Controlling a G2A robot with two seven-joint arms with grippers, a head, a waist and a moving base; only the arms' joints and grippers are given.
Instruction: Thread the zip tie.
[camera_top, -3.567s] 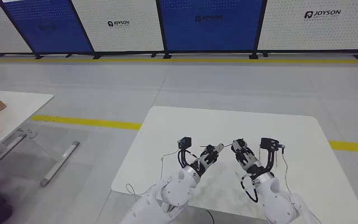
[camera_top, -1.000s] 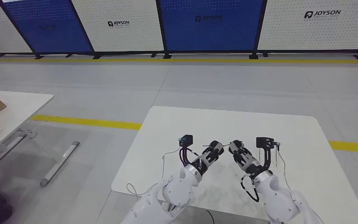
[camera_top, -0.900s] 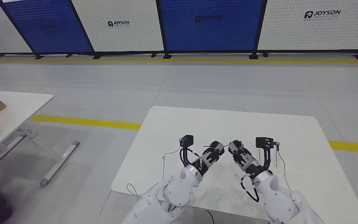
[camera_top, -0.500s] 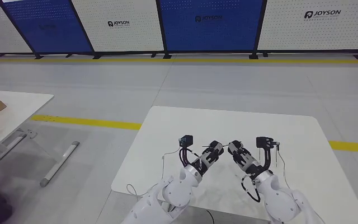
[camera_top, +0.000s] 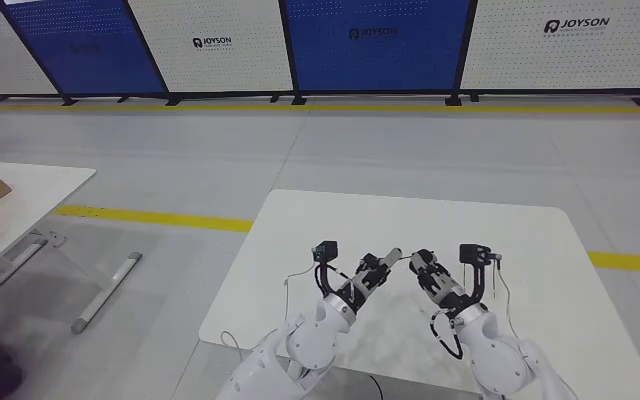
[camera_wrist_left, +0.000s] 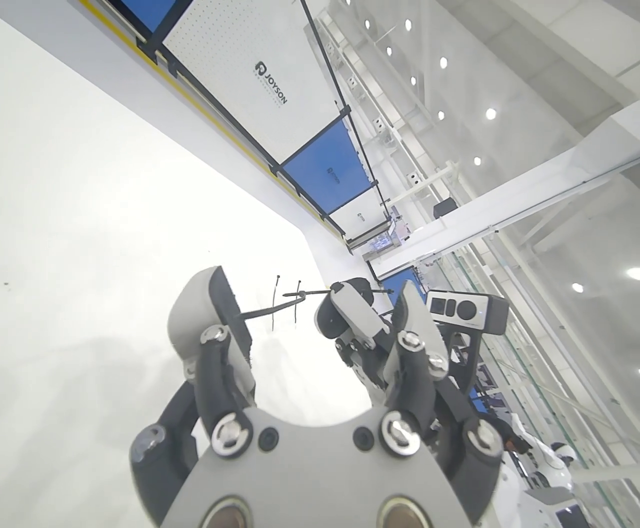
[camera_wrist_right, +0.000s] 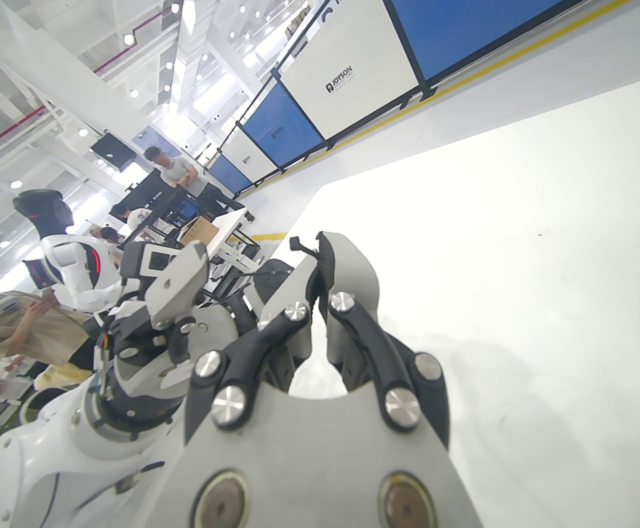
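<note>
A thin black zip tie (camera_wrist_left: 280, 306) hangs above the white table (camera_top: 400, 215), between the two grippers. My right gripper (camera_wrist_right: 320, 250) is shut on it, and the tie's small head (camera_wrist_right: 296, 243) sticks out past the fingertips. The free end runs across to the dark pad of one finger (camera_wrist_left: 227, 305) of my left gripper (camera_wrist_left: 312, 280), which is open around it. In the top view the left gripper (camera_top: 385, 262) and the right gripper (camera_top: 418, 262) face each other closely over the middle of the table.
Two more thin black ties (camera_wrist_left: 287, 300) lie on the table beyond the grippers. The table's far half is bare white. Partition panels (camera_top: 380, 45) stand across the floor behind, and another table (camera_top: 30, 195) sits at the left.
My left gripper has opened and risen slightly. The right gripper has kept its place with the tie.
</note>
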